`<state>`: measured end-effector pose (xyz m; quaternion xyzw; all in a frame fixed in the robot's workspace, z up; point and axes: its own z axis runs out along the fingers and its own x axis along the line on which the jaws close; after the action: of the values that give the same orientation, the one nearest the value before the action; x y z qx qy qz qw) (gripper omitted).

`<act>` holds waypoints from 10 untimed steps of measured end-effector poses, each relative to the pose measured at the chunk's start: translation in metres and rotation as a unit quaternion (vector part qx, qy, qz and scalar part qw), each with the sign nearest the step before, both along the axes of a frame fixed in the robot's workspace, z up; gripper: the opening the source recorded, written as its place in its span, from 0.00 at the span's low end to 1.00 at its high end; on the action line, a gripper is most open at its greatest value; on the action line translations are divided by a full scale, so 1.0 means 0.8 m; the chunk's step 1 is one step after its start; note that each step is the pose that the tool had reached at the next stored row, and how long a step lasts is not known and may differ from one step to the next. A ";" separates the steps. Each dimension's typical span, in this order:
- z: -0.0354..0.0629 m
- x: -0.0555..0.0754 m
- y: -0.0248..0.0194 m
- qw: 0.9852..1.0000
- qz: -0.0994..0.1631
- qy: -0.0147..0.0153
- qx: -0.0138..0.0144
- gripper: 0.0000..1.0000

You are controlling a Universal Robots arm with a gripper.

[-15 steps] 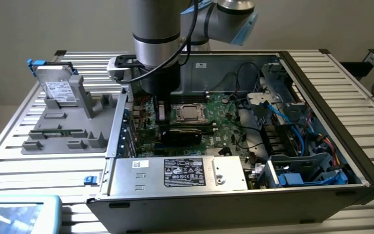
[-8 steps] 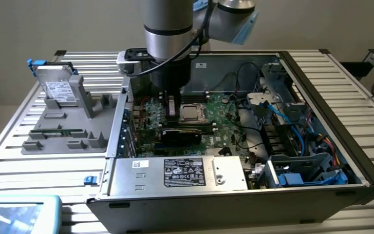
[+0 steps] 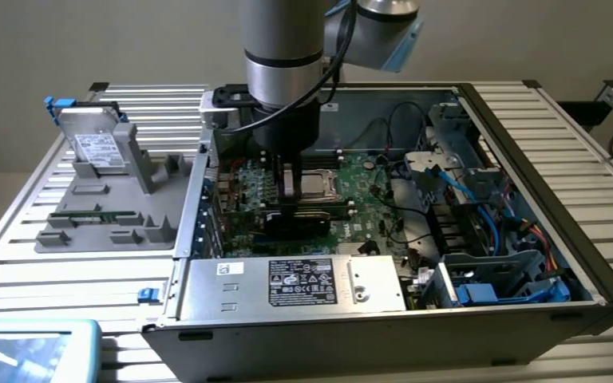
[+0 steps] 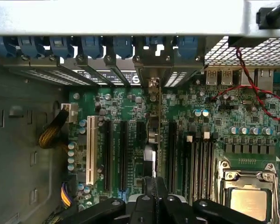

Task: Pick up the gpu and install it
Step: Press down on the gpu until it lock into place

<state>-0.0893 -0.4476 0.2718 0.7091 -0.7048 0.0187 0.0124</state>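
Arm reaches down into the open computer case (image 3: 520, 152); in the exterior view the wrist and a black cable bundle hide the gripper (image 3: 290, 179) almost entirely, and the gripper carries no card. In the wrist view the gripper (image 4: 154, 189) shows as black finger bodies cut off by the frame edge, fingers pinched fully together at the near edge of the gpu (image 4: 155, 121). The gpu is seen edge-on: a thin vertical sliver standing on its long edge, long axis running from the gripper toward the rear wall of the case, its silver end bracket (image 4: 152, 77) up at the row of blue slot latches (image 4: 91, 46). It sits between the black expansion slots (image 4: 122, 149) and the memory slots (image 4: 198, 163); whether its lower edge is seated in a slot or just above one cannot be told, since the card hides its own contact edge. CPU socket (image 4: 246, 198) is partly cut off at the frame edge. Outside the case, at the exterior view's left, a grey parts fixture (image 3: 109, 207) holds a silver drive with white label (image 3: 99, 148) and a narrow green memory stick (image 3: 93, 215).
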 end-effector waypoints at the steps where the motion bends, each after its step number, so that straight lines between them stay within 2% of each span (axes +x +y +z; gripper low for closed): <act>1: -0.002 0.000 0.0000 1.000 0.000 0.000 0.000 0.12; 3: -0.006 0.000 -0.0001 1.000 0.000 0.000 0.000 0.12; 6: -0.007 0.000 0.0000 1.000 0.000 0.000 0.002 0.12; 7: -0.004 0.000 0.0002 1.000 0.000 0.000 0.003 0.12; 10: 0.013 0.000 0.0000 1.000 0.000 0.001 0.002 0.12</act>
<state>-0.0893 -0.4476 0.2820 0.7090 -0.7049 0.0166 0.0113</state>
